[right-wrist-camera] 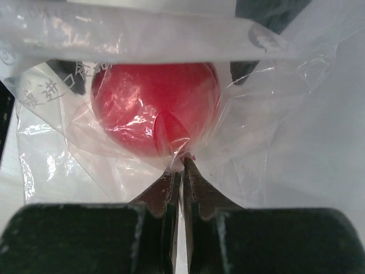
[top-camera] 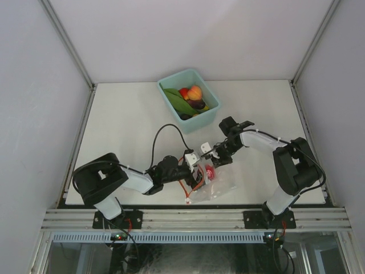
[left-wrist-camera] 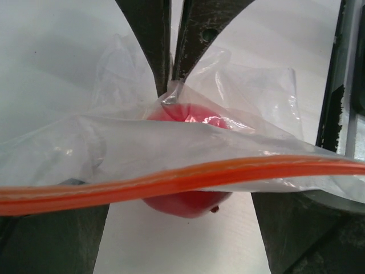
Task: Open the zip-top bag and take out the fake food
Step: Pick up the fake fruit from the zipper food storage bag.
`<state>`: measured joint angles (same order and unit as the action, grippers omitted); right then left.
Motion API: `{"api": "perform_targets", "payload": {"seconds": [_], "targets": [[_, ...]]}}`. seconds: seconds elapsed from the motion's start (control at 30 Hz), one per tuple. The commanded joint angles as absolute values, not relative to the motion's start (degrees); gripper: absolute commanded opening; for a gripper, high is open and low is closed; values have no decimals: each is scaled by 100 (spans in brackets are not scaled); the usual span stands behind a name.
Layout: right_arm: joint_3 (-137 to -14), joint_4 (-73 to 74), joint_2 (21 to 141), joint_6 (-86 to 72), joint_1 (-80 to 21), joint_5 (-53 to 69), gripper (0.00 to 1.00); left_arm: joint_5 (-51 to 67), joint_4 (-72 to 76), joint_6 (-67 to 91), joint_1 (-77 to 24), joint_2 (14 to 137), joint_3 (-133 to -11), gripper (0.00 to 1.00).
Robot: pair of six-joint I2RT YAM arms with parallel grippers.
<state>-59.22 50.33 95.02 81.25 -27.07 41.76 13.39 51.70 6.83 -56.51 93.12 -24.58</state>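
White tabletop (top-camera: 125,125), lower centre: clear crinkly zip-top bag (top-camera: 219,185) appears limp, slippery. Right gripper (right-wrist-camera: 182,162) clamps its film; left gripper (left-wrist-camera: 179,217) is open around the bag. Best hold: red-orange zipper strip (left-wrist-camera: 171,182).

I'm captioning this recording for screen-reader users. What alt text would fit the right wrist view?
The right gripper is shut, pinching a fold of the clear, crinkly zip-top bag at the bottom centre of the view. Just beyond the pinch, a round red fake fruit sits inside the bag, filling the middle of the picture.
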Motion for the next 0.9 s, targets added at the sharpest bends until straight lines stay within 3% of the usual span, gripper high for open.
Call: {"api": "perform_targets", "payload": {"seconds": [0.0,0.17,0.43,0.87], "targets": [[-6094,4963,9298,7213,-2863,4343,3,953,5304,409,-5736,9393,-2631,100],[-6328,5124,9382,6681,-2874,4695,3,770,5260,427,-5739,9492,-2718,100],[-6493,4997,9553,5941,-2920,4775,2,795,5067,554,-5748,9639,-2890,92],[-6495,4573,9573,5177,-2707,4070,2,436,4795,730,-5731,8904,-2612,48]]}}
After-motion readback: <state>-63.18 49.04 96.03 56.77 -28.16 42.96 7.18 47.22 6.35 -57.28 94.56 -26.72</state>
